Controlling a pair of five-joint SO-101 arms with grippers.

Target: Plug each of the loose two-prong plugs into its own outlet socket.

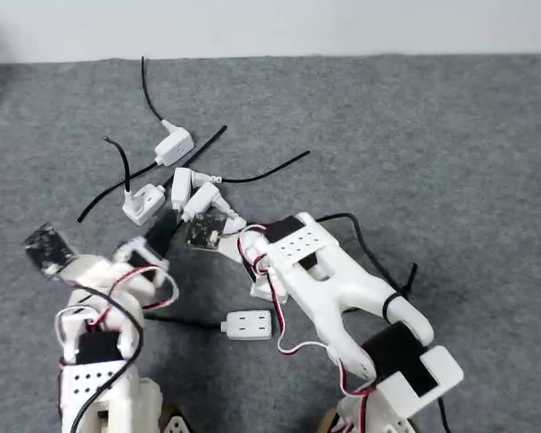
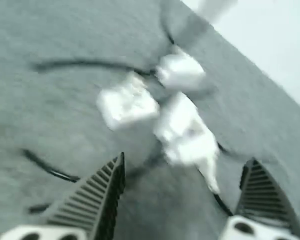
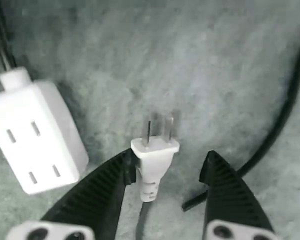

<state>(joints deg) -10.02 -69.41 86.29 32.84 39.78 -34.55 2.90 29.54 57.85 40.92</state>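
Loose two-prong plug [image 3: 155,150]: white, flat on the grey bench [image 1: 433,135], prongs pointing away from the right pincer [image 3: 168,159], its lead trailing back under the pincer. The plug sits in the gap between the two black ribbed fingers [image 3: 102,190]. One finger is just beside the plug body, and we cannot tell whether it touches. Right pincer part open, gripping nothing.

White outlet block [image 3: 37,132]: near the plug but apart from it, lying flat with two pairs of slots facing up. In the high view we place it close to the bench's near edge, about midway along, with its black cord running toward the left edge. A black cable [image 3: 285,110] curves past on the plug's other side.

Right arm [image 1: 334,280]: stretches from the near right corner toward the bench's middle.

Further out, a cluster of white plugs and adapters [image 1: 176,185] lies in the left half of the bench, between the middle and the far edge. Thin black leads [image 1: 261,171] sprawl out from it.

Left pincer [image 2: 186,160]: fully open, holding nothing, hanging at the near side of that cluster with the white pieces just ahead of its fingertips. From its wrist view we cannot tell plug from socket.
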